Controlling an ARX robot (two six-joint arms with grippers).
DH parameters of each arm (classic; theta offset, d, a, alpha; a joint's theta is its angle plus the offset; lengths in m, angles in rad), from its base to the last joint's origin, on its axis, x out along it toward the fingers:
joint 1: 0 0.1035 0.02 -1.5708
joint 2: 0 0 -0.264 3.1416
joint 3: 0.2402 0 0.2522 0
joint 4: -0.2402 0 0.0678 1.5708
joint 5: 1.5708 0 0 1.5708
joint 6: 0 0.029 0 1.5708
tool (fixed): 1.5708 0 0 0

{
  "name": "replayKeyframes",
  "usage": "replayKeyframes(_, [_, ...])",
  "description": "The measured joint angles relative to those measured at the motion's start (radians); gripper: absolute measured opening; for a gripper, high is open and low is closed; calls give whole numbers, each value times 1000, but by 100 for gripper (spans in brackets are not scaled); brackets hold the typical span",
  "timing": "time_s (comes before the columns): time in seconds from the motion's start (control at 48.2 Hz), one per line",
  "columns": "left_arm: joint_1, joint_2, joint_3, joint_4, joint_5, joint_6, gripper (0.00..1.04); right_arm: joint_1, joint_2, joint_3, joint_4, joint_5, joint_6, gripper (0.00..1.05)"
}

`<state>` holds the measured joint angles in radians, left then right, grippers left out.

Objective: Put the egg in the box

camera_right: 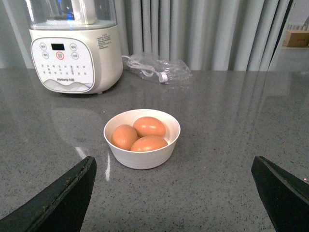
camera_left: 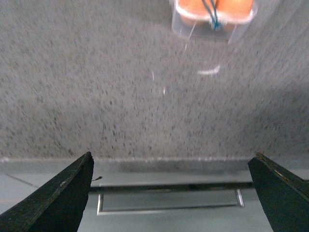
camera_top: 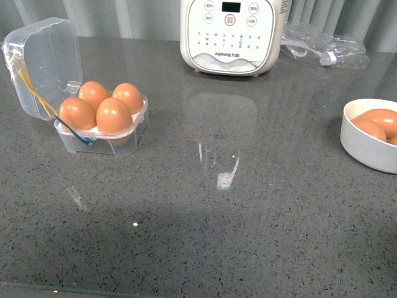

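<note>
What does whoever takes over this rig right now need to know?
The left gripper is empty, jaws wide apart, back near the table's edge.
The right gripper is empty, jaws wide apart, facing the white bowl.
The box stands at front-view left with its lid open.
Done: four eggs fill all its cells.
Left: probably nothing to load. Three more eggs lie in the bowl, but no cell is free.
</note>
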<state>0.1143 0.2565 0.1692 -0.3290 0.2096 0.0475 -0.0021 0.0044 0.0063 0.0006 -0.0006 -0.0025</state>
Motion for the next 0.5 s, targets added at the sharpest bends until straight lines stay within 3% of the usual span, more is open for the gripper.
replayKeyframes(0.208, [79, 87, 37, 167, 96, -23, 98, 0, 0, 0, 0, 0, 0, 97])
replayKeyframes(0.498, [122, 628, 225, 653, 187, -18, 98, 0, 0, 0, 0, 0, 0, 97])
